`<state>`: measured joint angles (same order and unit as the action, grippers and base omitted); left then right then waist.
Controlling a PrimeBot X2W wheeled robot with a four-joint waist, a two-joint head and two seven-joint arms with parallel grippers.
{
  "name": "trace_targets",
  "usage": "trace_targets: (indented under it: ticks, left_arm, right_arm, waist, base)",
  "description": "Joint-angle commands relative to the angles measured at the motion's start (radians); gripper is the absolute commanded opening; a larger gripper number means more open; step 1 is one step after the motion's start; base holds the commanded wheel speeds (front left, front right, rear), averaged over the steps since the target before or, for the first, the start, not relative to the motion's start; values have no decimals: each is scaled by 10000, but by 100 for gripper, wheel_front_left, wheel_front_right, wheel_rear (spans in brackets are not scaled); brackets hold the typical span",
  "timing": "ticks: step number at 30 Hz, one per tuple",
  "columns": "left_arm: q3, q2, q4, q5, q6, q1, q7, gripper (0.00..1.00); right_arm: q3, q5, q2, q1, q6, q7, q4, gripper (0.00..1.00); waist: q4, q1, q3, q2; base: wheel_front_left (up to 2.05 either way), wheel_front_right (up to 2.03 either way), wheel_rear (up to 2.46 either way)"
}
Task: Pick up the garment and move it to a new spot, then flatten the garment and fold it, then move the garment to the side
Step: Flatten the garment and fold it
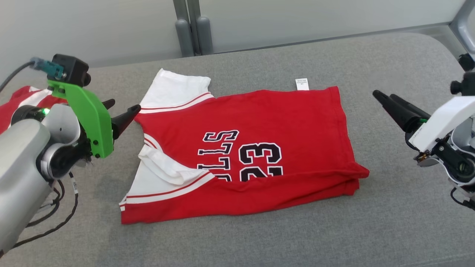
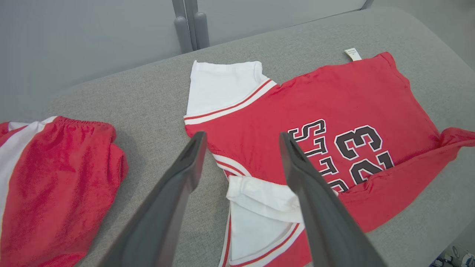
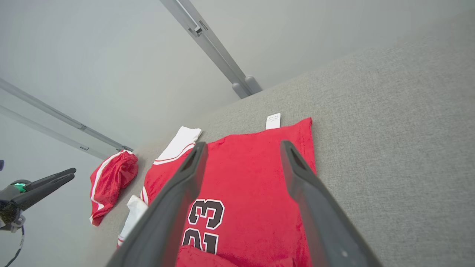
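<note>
The garment (image 1: 252, 148), a red jersey with white sleeves and black "23" lettering, lies flat on the grey table (image 1: 389, 230), its lower part folded up over itself. My left gripper (image 1: 124, 105) is open, its fingertips just off the collar at the garment's left end. The left wrist view shows the garment (image 2: 352, 104) beyond those spread fingers (image 2: 178, 185), with nothing between them. My right gripper (image 1: 384, 95) is open, clear of the hem on the right. Its wrist view looks down on the garment (image 3: 252, 174) from that side.
A second red and white garment (image 1: 22, 100) lies bunched at the table's far left, also seen as a red heap (image 2: 55, 185). A white label (image 1: 302, 83) sticks out at the jersey's far edge. Grey partition posts (image 1: 193, 29) stand behind the table.
</note>
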<state>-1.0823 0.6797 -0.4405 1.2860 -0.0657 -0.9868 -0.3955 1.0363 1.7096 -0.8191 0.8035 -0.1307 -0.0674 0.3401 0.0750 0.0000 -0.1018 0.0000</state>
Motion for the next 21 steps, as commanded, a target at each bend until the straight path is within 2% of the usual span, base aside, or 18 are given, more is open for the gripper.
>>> trace_targets:
  ticks: [1,2,5,7,10,14,18,21]
  left_arm:
    - [60,155,182,-346,167,351,637,100]
    - [145,234,397,-495,349,590,1268,100]
    - [470,449,1047,-1081,1004,1228,3146,100]
    - [714,564,1416,-1459,1572,1780,4453,100]
    - [1047,722,2002,-1789,2369,2684,6047,100]
    - [1758,726,2953,-2240,3282,3953,6588,100]
    - [3306,256,4205,-3386,4063,5519,6605,100]
    - [4347,-160,4944,-4258,4318,6766,6606,100]
  right_arm:
    - [-97,-227,-7,-385,0,-686,-150,100]
    - [-173,-503,-41,-626,0,-1294,-296,100]
    - [-896,-1397,-208,-1116,0,-1951,-208,100]
    - [-2380,-2386,152,-1632,-3,-1976,48,100]
    - [-4912,-4270,1110,-3167,-2,-1968,-146,100]
    - [-7493,-6592,2314,-5199,0,-1981,-1142,100]
    - [-8832,-8059,3327,-7006,0,-1975,-2058,100]
    - [-9252,-8665,3881,-7884,0,-1976,-2383,100]
  waist:
    - [-260,0,461,0]
    - [-293,0,551,0]
    - [-379,0,746,0]
    - [-420,0,810,0]
    - [-487,0,883,0]
    - [-578,0,971,0]
    - [-636,0,964,0]
    - [-617,0,972,0]
  base:
    - [0,0,0]
    - [0,0,0]
    - [0,0,0]
    - [0,0,0]
    - [0,0,0]
    - [0,0,0]
    - [0,0,0]
    - [0,0,0]
